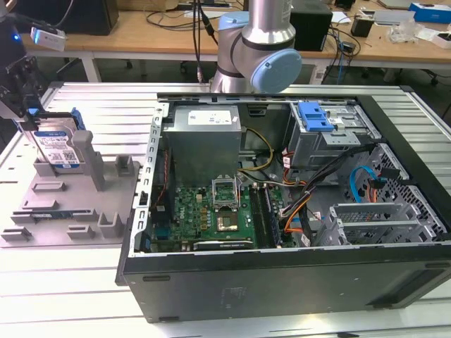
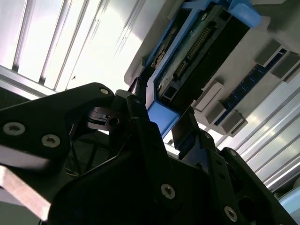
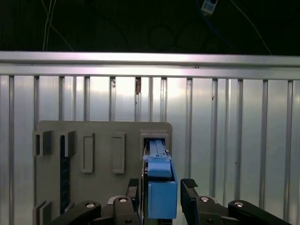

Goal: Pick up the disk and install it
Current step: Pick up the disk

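The disk [image 1: 58, 149], a silver drive with a white-and-blue label and a blue carrier frame, stands on edge in the grey plastic stand [image 1: 70, 208] at the exterior view's left. My gripper [image 1: 25, 105] hangs just above it. In both wrist views the black fingers [image 3: 190, 187] straddle the blue frame end of the disk [image 3: 161, 194], with a thin gap on each side. The gripper [image 3: 161, 185] is open around it. The second wrist view shows the disk's connector edge [image 2: 197, 47] beyond the gripper [image 2: 164, 123].
An open computer case [image 1: 282, 282] lies on the slatted metal table [image 1: 106, 105], to the exterior view's right of the stand. Inside are a motherboard [image 1: 211, 211], cables and a grey drive cage with a blue latch [image 1: 313, 116]. The arm's base [image 1: 254, 49] stands behind the case.
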You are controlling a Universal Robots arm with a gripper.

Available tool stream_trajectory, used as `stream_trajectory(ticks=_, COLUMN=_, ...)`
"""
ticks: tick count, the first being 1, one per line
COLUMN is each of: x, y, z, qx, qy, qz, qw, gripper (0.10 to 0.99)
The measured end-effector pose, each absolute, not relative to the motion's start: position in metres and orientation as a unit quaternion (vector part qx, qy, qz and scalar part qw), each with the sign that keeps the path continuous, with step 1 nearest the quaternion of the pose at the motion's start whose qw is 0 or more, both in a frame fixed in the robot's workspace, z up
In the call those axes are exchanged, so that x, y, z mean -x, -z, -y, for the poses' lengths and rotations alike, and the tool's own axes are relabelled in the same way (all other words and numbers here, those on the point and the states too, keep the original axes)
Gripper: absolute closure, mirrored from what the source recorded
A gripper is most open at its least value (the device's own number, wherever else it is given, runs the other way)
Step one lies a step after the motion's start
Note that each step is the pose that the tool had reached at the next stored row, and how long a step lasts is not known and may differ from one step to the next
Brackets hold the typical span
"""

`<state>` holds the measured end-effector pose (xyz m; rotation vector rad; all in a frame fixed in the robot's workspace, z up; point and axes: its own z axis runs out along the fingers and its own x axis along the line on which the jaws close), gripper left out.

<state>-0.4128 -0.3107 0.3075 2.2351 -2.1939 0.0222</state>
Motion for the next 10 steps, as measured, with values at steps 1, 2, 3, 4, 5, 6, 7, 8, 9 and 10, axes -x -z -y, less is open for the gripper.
stream_trajectory(ticks=1, x=0.4128, y=-0.3069, z=0.3107, qx=-0.713, qy=-0.007, qz=0.701, qw=0.005, gripper=0.604)
stream_trajectory(ticks=2, x=0.4128, y=-0.3064, z=0.3107, qx=-0.713, qy=-0.007, qz=0.701, qw=0.005, gripper=0.604)
stream_trajectory(ticks=3, x=0.4128, y=-0.3061, z=0.3107, qx=-0.713, qy=-0.007, qz=0.701, qw=0.005, gripper=0.604)
stream_trajectory(ticks=4, x=0.4128, y=-0.3058, z=0.3107, qx=-0.713, qy=-0.007, qz=0.702, qw=0.005, gripper=0.604)
stream_trajectory(ticks=5, x=0.4128, y=-0.3054, z=0.3107, qx=-0.712, qy=-0.007, qz=0.702, qw=0.005, gripper=0.604)
stream_trajectory(ticks=6, x=0.4128, y=-0.3051, z=0.3107, qx=-0.712, qy=-0.007, qz=0.702, qw=0.005, gripper=0.604)
stream_trajectory(ticks=7, x=0.4128, y=-0.3049, z=0.3107, qx=-0.712, qy=-0.007, qz=0.702, qw=0.005, gripper=0.604)
stream_trajectory(ticks=8, x=0.4128, y=-0.3046, z=0.3107, qx=-0.712, qy=-0.007, qz=0.703, qw=0.005, gripper=0.604)
stream_trajectory(ticks=9, x=0.4128, y=-0.3043, z=0.3107, qx=-0.711, qy=-0.007, qz=0.703, qw=0.005, gripper=0.616)
stream_trajectory(ticks=10, x=0.4128, y=-0.3040, z=0.3106, qx=-0.711, qy=-0.007, qz=0.703, qw=0.005, gripper=0.616)
